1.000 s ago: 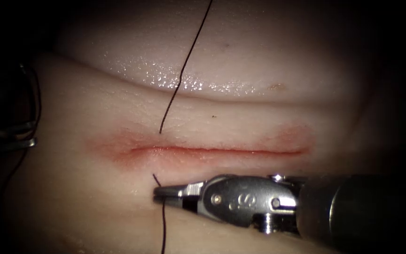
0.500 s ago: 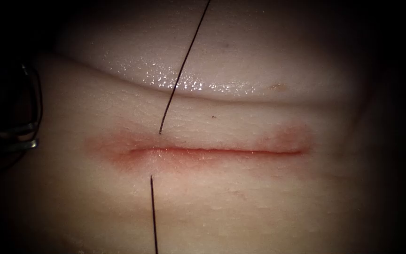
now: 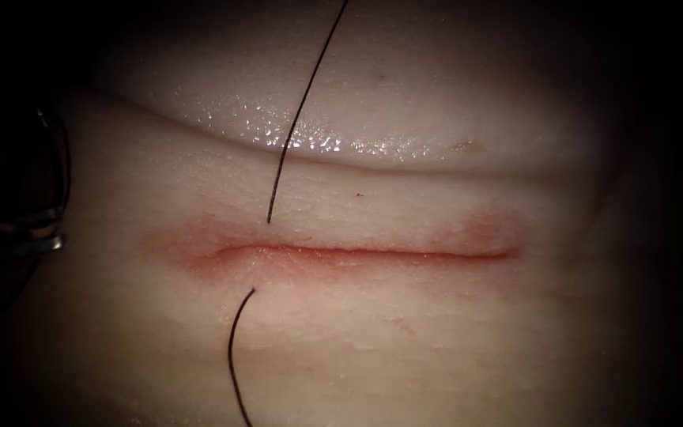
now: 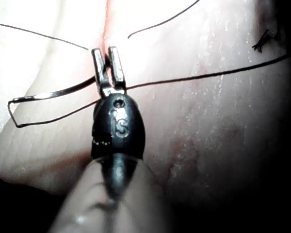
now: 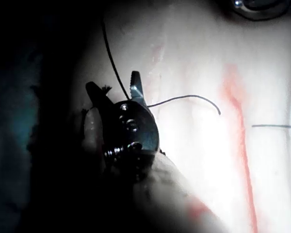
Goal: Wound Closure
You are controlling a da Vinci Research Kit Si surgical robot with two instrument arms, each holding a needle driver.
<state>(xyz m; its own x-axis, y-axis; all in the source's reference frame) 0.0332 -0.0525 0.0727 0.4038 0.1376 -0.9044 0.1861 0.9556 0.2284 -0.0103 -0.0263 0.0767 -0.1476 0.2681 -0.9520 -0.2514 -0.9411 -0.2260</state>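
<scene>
The tissue carries a horizontal cut. A dark thread enters the tissue just above the cut's left end. It comes out below the cut and hangs down in a slack curve. At the far left edge of the endoscope view, the left tool is dimly seen. In the left wrist view its jaws, apart at the tips, hold the needle, gripped near the jaws' base, out of the tissue. The right tool has its jaws open with a strand of thread running between them, held by neither.
Red fluid stains the tissue around the cut. A wet, shiny fold runs across the tissue behind the cut. A short frayed end of thread lies on the tissue.
The right tool, shut on the thread below the cut a second ago, has withdrawn from the endoscope view. The lower strand, straight half a second ago, now curves slack to the left.
</scene>
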